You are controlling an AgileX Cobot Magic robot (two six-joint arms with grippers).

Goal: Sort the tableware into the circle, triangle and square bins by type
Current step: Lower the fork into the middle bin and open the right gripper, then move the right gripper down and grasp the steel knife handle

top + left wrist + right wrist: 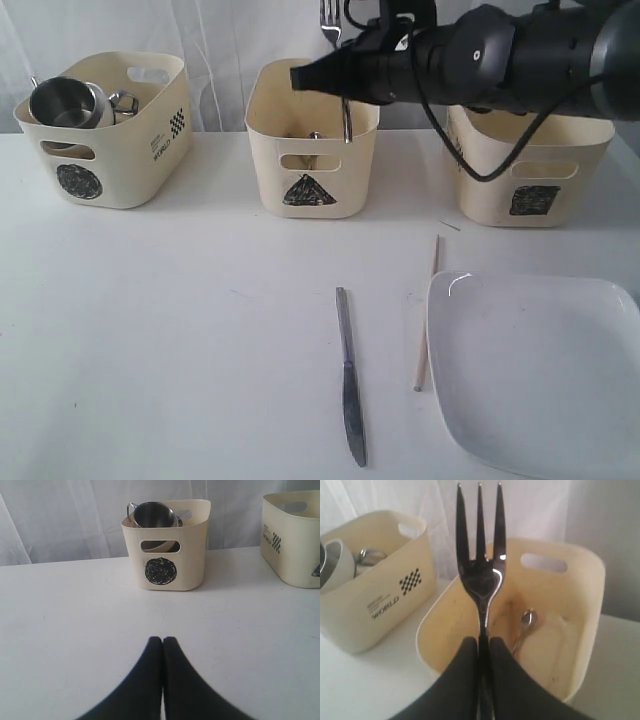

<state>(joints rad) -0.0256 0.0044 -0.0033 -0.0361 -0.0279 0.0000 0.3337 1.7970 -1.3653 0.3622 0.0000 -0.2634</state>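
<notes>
My right gripper (320,76) reaches across over the triangle bin (310,170) and is shut on the steel fork (331,22), held tines up. In the right wrist view the fork (480,575) stands between the fingers of that gripper (481,642), above the bin's rim (590,595); a spoon (525,622) lies inside. The circle bin (105,130) holds steel mugs (65,102). The square bin (530,175) sits behind the arm. On the table lie the knife (350,385), a chopstick (427,310) and the white square plate (540,370). My left gripper (163,641) is shut and holds nothing, facing the circle bin (165,555).
A white curtain hangs behind the row of bins. The right arm's black body and cable hide the top of the square bin. The plate runs past the table's front right edge of the exterior view. Another bin (295,545) shows at the edge of the left wrist view.
</notes>
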